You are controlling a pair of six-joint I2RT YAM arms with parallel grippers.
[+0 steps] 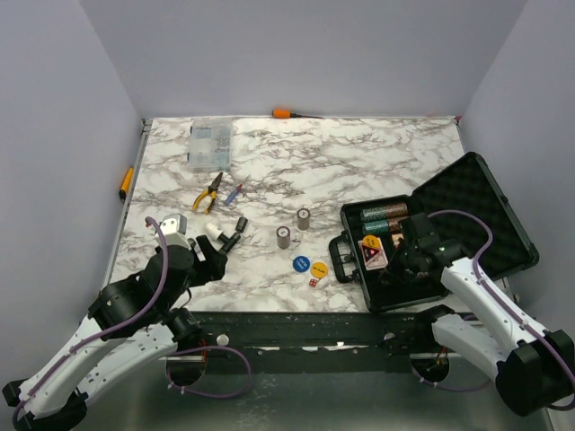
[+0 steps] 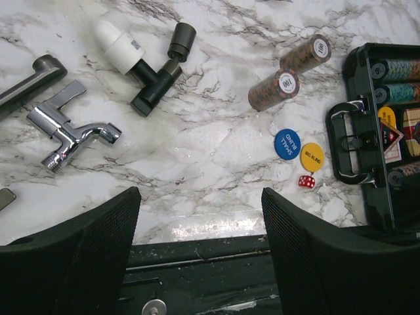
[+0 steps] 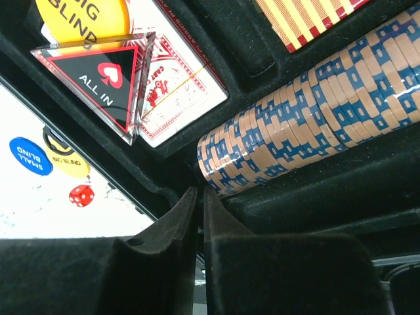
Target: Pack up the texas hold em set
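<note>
A black hard case [image 1: 476, 211] lies open at the right of the frame, its foam lid tilted back. Inside, rows of chips [image 1: 384, 214] lie on their sides beside a red-backed card deck [image 3: 177, 85]. On the desk to its left stand two brown chip stacks [image 1: 304, 218]. Below them lie a blue disc [image 1: 301, 264], a yellow disc [image 1: 319, 268] and a red die [image 1: 314, 282].

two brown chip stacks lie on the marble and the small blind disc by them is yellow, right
No: the small blind disc is blue; the yellow disc reads big blind, per the left wrist view. The two brown chip stacks do lie on the marble.
</note>
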